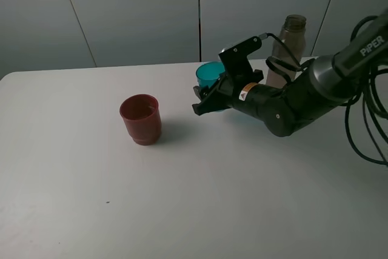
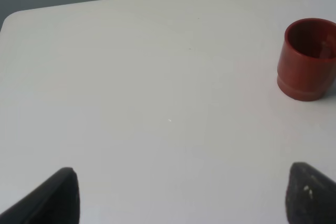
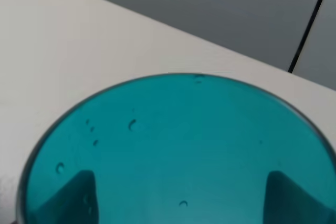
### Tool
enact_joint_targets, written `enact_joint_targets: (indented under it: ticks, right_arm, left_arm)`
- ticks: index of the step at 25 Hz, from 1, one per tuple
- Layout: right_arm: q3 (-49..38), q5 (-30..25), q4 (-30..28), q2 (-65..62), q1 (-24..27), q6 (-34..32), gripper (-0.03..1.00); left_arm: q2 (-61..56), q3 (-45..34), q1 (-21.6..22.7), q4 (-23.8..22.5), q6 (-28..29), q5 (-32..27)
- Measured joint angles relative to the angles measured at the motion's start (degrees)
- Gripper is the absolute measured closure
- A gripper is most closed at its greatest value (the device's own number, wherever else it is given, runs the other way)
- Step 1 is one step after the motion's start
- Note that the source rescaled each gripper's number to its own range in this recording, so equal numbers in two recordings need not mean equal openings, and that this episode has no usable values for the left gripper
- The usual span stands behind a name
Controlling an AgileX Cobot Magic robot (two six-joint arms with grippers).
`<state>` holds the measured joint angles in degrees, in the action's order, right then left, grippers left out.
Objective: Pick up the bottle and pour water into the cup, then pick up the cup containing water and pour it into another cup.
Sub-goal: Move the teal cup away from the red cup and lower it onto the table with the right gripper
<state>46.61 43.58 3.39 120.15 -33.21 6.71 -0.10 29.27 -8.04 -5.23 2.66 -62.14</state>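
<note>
- The white tabletop (image 1: 91, 210) fills most of the high view, with grey wall panels (image 1: 133, 10) across the top of the frame behind it.
- The right arm (image 1: 303, 98), black with "PiPER" lettering, comes in from the right edge of the high view and reaches toward the center, cables looping off its right side.
- The right end effector (image 1: 206, 98) is pinched on the teal cup (image 1: 210, 74), which sits just above center in the high view, tipped with its open mouth toward the upper left. In the right wrist view the cup (image 3: 178, 150) fills the lower frame, small droplets on its inner wall, two dark fingers (image 3: 79, 192) seen through the plastic.
- The smoky bottle (image 1: 290, 50) stands upright at upper right of the high view, behind the arm.
- The red cup (image 1: 140, 119) stands upright left of center, apart from the teal cup; the left wrist view shows it (image 2: 307, 59) at the right edge.
- The left end effector (image 2: 181, 195) is spread wide, its tips in the bottom corners, holding nothing.
</note>
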Motion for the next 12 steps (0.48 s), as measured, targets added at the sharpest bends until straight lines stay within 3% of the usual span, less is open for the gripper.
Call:
enact_joint_targets:
  ticks: [5,12]
  right_arm:
    - [1.7,-0.6,-4.4,2.8,0.0,-0.9,0.95]
    - [1.8,-2.0,-7.4,3.9,0.0,-7.0,0.95]
  left_arm:
    - [0.0,0.0,0.0,0.0,0.0,0.0]
    - [0.0,0.0,0.0,0.0,0.0,0.0]
